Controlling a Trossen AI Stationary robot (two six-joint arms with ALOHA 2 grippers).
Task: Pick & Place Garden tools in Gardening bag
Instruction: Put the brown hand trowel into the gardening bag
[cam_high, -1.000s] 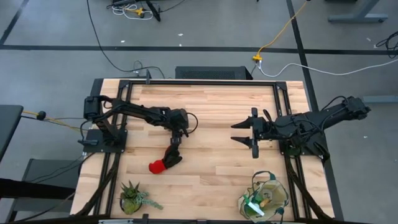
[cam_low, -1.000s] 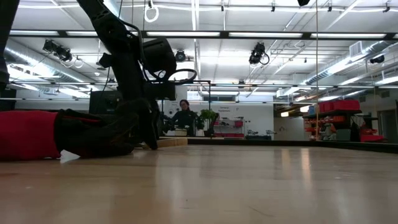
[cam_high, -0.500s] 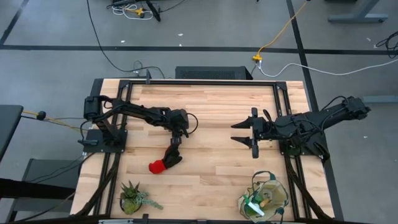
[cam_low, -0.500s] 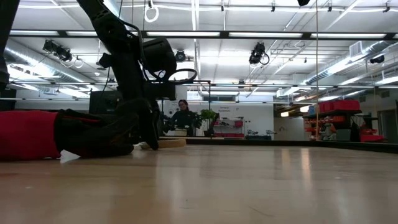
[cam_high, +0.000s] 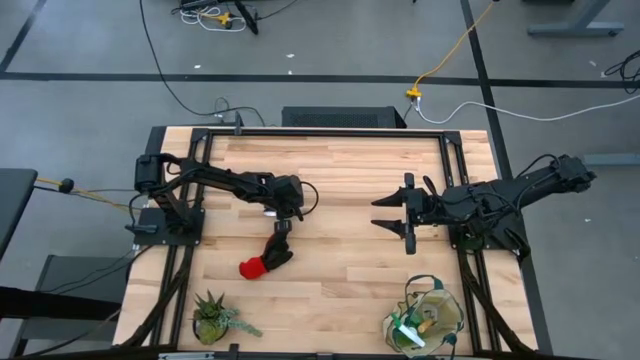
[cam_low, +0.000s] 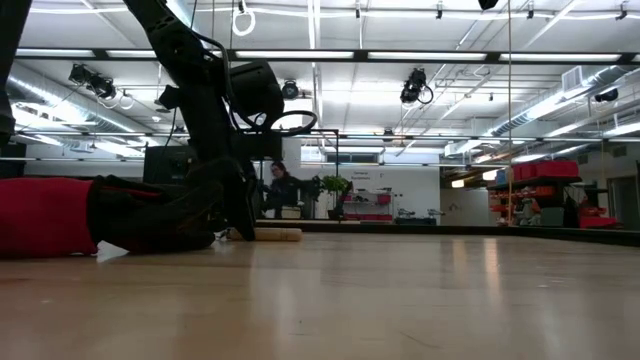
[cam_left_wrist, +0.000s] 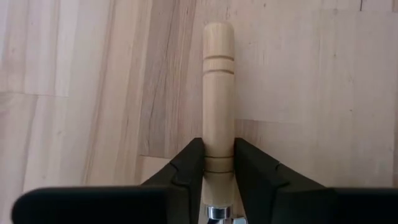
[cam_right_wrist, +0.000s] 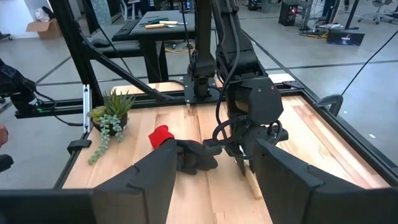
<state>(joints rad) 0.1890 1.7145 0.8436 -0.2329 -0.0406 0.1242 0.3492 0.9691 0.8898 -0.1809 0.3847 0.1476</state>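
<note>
A wooden-handled garden tool (cam_left_wrist: 218, 93) lies flat on the table, and my left gripper (cam_left_wrist: 218, 163) is shut on its handle. Its metal end is hidden below the gripper. In the high view that gripper (cam_high: 283, 224) stands just beyond the red-and-black glove pair (cam_high: 265, 258), which lies on the boards. The gardening bag (cam_high: 425, 318) stands at the near right corner with green things inside. My right gripper (cam_high: 393, 214) hangs open above the table's right half, holding nothing. My left gripper pinches the wooden handle (cam_left_wrist: 218, 149) between its two fingers, at the end beside the metal ferrule (cam_left_wrist: 217, 213). The fingers slant down from above, one on each side. The handle rests on the table, its free end (cam_low: 285, 235) pointing away from the gripper.
A small spiky potted plant (cam_high: 214, 317) stands at the near left corner. A dark metal frame (cam_high: 320, 133) runs around the table. Bare boards (cam_high: 340, 170) lie between the two arms and toward the far edge. A person shows in the room beyond the table.
In the low view the wooden handle beside my left gripper has shifted a little and now shows as a rounded end lying slightly lower on the boards. Both arms have kept their places, and the glove pair has not moved.
</note>
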